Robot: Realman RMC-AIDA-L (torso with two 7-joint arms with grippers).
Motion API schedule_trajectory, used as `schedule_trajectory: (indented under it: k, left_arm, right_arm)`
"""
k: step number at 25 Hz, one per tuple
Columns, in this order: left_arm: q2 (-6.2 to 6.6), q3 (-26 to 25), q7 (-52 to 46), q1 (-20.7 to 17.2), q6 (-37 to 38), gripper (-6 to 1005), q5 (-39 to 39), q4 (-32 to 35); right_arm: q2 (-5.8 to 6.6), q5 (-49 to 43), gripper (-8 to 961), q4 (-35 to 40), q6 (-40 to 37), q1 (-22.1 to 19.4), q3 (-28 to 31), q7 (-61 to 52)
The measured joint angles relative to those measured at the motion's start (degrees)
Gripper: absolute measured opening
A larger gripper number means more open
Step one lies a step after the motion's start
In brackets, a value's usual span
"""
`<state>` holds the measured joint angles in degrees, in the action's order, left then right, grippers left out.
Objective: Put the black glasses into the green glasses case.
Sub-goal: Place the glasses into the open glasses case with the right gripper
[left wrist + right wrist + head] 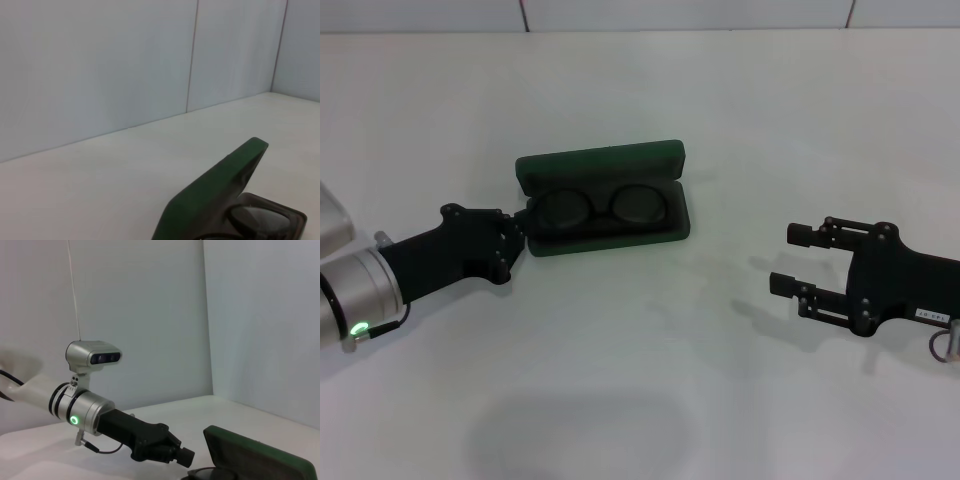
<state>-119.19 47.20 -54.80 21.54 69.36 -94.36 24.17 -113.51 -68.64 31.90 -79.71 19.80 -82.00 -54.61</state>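
The green glasses case lies open in the middle of the white table, its lid raised toward the far side. Inside its tray lie the black glasses, lenses up and side by side. My left gripper is at the case's left end, touching or nearly touching it. The left wrist view shows the raised lid and one lens from close by. In the right wrist view, the left gripper sits beside the case. My right gripper rests open and empty, well to the right of the case.
My left arm's pale grey wrist camera shows at the head view's far left edge. A light wall runs along the back of the table. Bare tabletop stretches in front of the case and between the two arms.
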Motion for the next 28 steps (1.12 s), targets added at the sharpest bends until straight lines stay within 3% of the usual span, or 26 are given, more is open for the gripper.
schedule_trajectory:
  k: [19,28]
  left_arm:
    - [0.19,0.0,-4.8,1.1,1.3,16,-1.1,0.0]
    - [0.42,0.0,-7.2,3.6,-4.8,16,-2.8,-0.3]
  right_arm:
    - [-0.41,0.0,582,-0.4,0.4,0.2,1.3,0.8]
    - [-0.4,0.0,581,-0.7,0.4,0.2,1.4,0.9]
